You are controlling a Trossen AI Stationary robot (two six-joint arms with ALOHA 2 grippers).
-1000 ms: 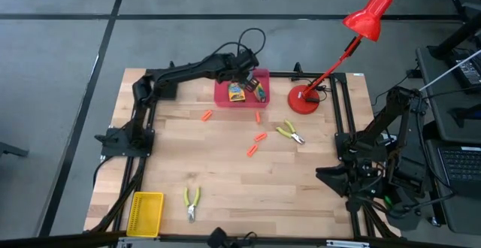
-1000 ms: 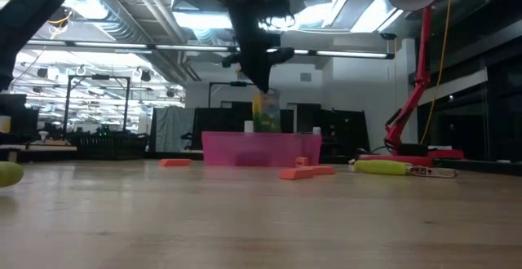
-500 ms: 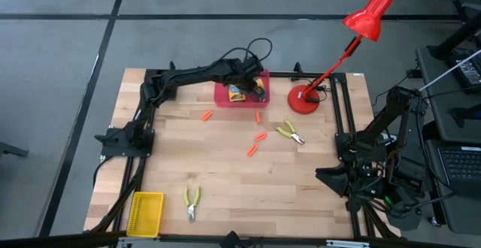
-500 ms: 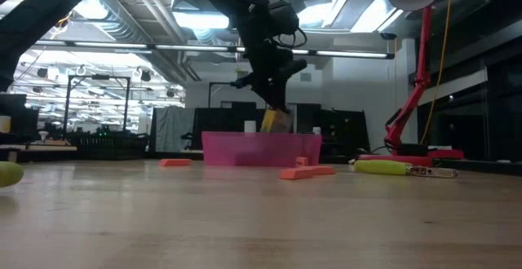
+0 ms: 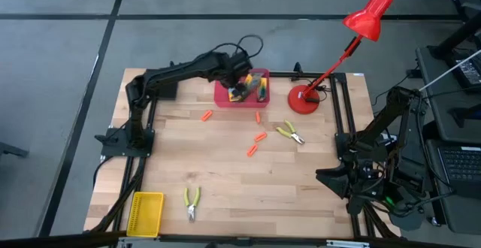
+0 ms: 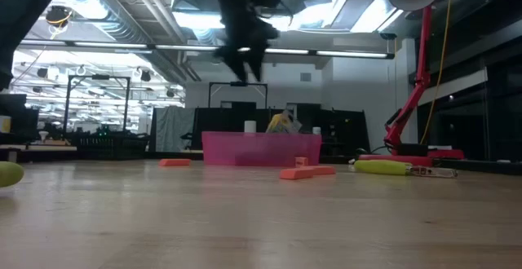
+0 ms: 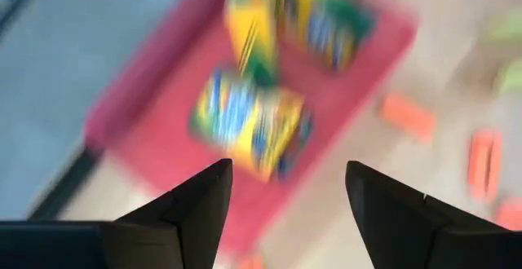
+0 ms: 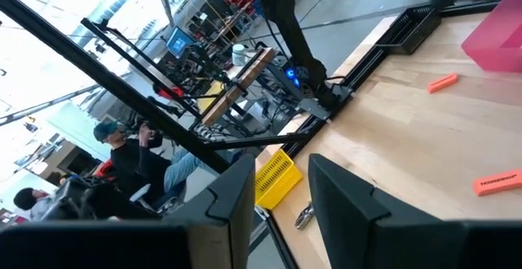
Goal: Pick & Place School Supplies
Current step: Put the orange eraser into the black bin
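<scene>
The left claw (image 7: 281, 196) hangs partly open and empty above the pink tray (image 5: 222, 95), where crayon boxes (image 7: 251, 122) lie.

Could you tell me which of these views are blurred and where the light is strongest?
Left wrist view: crayon boxes and pink tray smeared by motion blur. Low view: left arm blurred, a dark silhouette against bright ceiling lights. High view: evenly lit, sharp.
</scene>
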